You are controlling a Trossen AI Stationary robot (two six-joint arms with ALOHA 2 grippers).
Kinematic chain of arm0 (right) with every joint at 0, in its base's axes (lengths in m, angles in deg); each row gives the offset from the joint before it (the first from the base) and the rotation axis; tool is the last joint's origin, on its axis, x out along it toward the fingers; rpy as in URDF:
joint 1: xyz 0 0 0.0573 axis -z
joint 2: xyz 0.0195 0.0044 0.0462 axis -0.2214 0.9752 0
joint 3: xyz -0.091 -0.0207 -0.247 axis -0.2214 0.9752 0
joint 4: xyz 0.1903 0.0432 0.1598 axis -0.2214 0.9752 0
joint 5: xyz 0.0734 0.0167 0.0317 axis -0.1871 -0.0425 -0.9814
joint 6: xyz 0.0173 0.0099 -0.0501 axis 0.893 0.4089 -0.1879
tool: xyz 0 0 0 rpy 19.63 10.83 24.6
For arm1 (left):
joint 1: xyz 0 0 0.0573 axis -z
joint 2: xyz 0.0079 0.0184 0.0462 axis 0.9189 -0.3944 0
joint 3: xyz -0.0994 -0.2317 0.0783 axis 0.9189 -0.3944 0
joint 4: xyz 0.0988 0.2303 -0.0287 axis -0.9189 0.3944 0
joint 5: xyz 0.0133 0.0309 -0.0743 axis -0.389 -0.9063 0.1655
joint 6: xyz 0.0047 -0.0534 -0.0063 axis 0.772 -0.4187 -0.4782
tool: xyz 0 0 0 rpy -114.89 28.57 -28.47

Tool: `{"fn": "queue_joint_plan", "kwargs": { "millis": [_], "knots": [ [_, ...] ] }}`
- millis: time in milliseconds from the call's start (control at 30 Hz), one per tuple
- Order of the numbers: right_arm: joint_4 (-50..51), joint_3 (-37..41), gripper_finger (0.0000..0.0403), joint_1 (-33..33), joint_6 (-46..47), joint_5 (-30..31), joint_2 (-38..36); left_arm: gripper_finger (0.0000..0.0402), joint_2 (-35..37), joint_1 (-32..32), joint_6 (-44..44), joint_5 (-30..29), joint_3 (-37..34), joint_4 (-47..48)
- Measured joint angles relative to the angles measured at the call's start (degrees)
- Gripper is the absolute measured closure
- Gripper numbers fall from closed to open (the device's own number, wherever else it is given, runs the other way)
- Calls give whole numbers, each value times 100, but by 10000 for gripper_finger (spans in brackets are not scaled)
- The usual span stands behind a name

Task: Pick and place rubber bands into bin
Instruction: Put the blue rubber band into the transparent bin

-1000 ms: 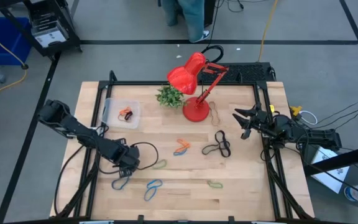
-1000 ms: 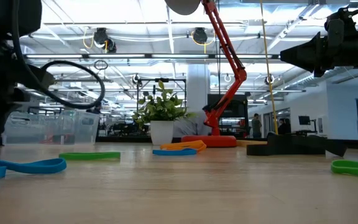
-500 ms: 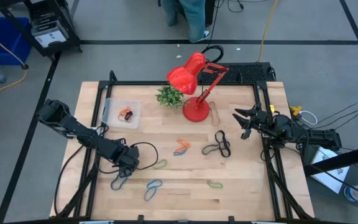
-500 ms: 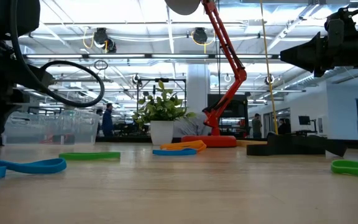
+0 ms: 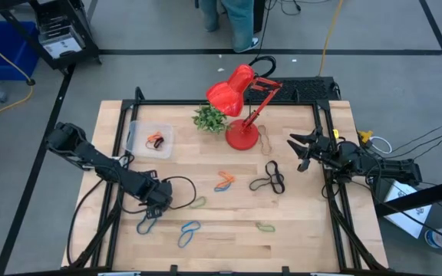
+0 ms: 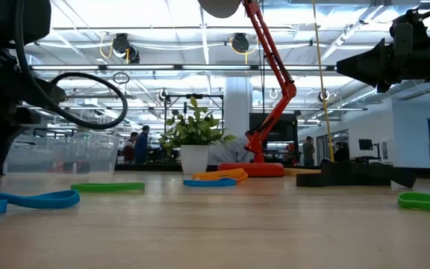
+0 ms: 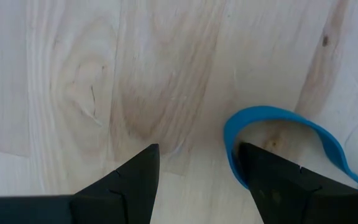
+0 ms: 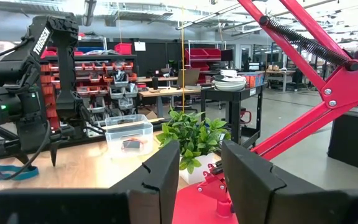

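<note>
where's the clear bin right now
In the high view the bin sits at the table's far left, left of the small plant, with an orange rubber band inside it.

- Rubber bands on the table: two blue (image 5: 147, 225) (image 5: 188, 229), two green (image 5: 197, 202) (image 5: 265, 227), one orange-and-blue pair (image 5: 223, 182), one black cluster (image 5: 269, 179), one brownish band (image 5: 266, 139).
- Rubber bands in the bin (image 5: 138, 130): one orange-and-black bunch (image 5: 156, 141).
- Bins: one.
- Red desk lamps (image 5: 240, 103): one.
- Potted plants (image 5: 210, 118): one.
- Arms: two, with the left gripper (image 5: 157, 208) and the right gripper (image 5: 301, 150).
</note>
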Motion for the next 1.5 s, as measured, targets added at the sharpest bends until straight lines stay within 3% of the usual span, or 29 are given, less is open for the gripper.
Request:
{"fn": "queue_joint_plan", "kwargs": {
  "millis": [200,667,900,1133,1500],
  "knots": [
    [0,-2,289,2,-9,0,0,191,-2,7,15,-4,1,-21],
    [2,-1,289,2,-23,0,-1,390,-7,11,361,142,1,-214],
    [2,-1,289,2,-40,0,-1,395,25,-4,278,122,40,-184],
    [2,-1,289,1,-44,1,0,396,314,-140,577,-171,678,470],
    [4,-2,289,1,-44,1,0,397,1319,-364,1045,-1981,2289,2195]
  ]
}}
